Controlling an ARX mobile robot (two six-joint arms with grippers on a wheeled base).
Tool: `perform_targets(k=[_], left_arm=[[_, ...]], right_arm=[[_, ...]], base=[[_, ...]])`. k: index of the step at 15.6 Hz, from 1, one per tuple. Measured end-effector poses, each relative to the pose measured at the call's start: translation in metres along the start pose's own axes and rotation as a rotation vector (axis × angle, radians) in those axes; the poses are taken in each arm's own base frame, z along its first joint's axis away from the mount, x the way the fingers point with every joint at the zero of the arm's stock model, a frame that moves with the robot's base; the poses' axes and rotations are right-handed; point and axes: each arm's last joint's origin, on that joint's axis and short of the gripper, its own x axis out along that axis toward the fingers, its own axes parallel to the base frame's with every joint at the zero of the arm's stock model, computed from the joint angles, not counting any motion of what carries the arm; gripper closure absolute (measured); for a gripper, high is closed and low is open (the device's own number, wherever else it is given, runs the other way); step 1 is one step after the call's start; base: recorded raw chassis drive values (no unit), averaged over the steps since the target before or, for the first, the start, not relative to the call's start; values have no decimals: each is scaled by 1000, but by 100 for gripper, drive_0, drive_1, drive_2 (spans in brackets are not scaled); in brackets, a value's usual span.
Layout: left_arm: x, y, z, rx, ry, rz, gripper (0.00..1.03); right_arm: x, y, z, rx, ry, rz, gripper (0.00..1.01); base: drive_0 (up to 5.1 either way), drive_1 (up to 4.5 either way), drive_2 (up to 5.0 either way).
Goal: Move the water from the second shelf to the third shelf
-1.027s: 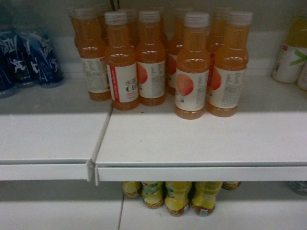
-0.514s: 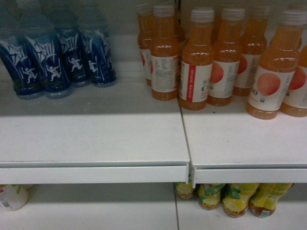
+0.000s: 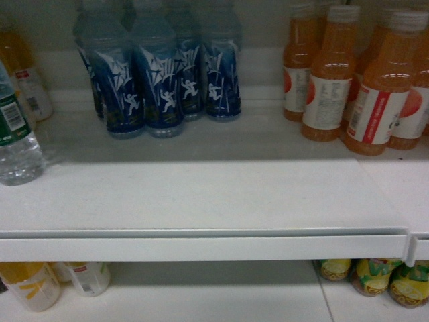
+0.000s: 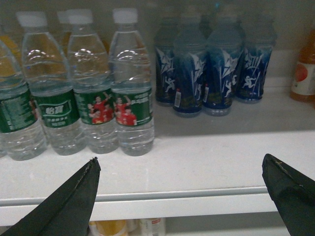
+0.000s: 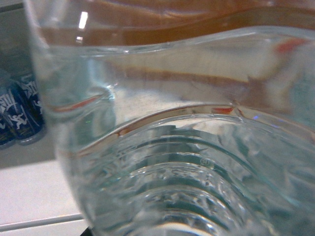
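Standing near the shelf [image 4: 197,167] lip, water bottles [image 4: 132,83]; left jaws spread, right jaws' state unclear.

Water bottles [image 4: 131,83]: clear ribbed plastic, white caps, dark green labels with red-shirted figures. A row stands upright on the shelf [image 4: 197,162], touching side by side. Head view: one bottle [image 3: 15,137] at the left edge. Right wrist view: clear ribbed bottle [image 5: 187,162] fills the frame.
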Motion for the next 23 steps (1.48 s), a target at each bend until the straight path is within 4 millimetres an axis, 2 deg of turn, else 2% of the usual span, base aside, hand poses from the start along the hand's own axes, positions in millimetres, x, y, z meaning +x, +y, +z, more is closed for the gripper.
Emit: perform_targets(k=[23], left_arm=[[0,0,0,0,0,0,5]], right_arm=[[0,0,0,0,-1,0,61]], base=[[-496,249,249]])
